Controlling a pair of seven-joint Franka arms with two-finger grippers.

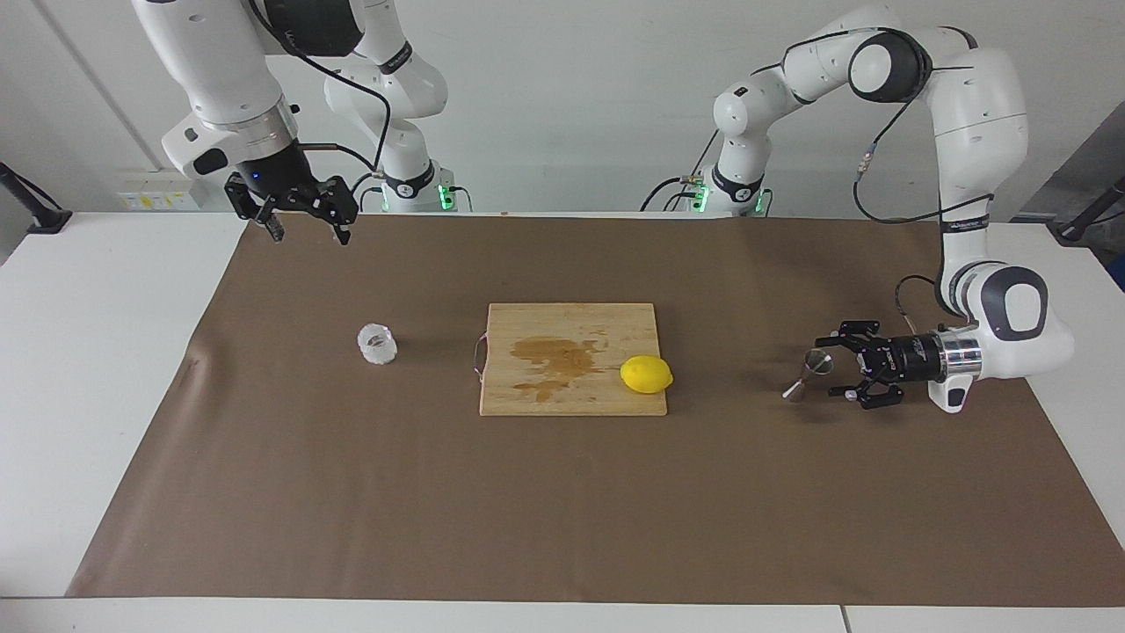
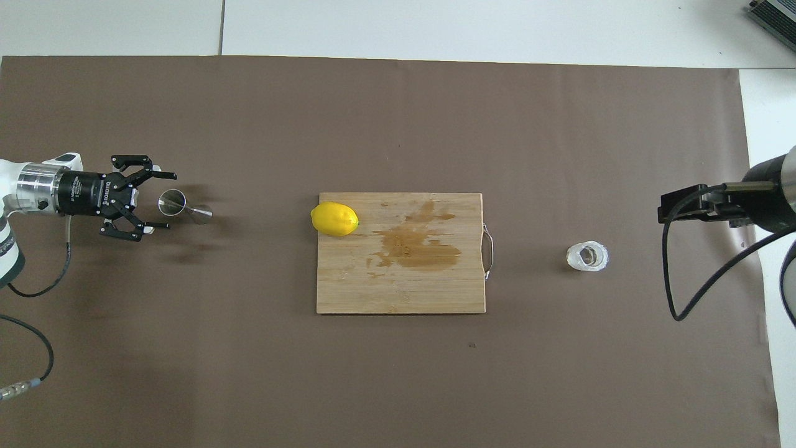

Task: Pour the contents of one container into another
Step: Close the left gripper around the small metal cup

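The steel jigger (image 1: 807,378) stands on the brown mat toward the left arm's end of the table; it also shows in the overhead view (image 2: 181,206). My left gripper (image 1: 831,367) lies level, low over the mat, and is open. Its fingertips reach either side of the jigger's upper cone without closing on it, as the overhead view (image 2: 169,200) shows. The clear frosted glass cup (image 1: 377,344) stands toward the right arm's end and shows in the overhead view (image 2: 587,257). My right gripper (image 1: 306,230) is open and empty, raised over the mat's end on the right arm's side, midway between front and back, where it waits.
A wooden cutting board (image 1: 571,321) with a brown stain lies mid-table, also in the overhead view (image 2: 404,292). A yellow lemon (image 1: 646,374) sits on its corner toward the left arm's end (image 2: 334,219). The brown mat (image 1: 562,510) covers most of the table.
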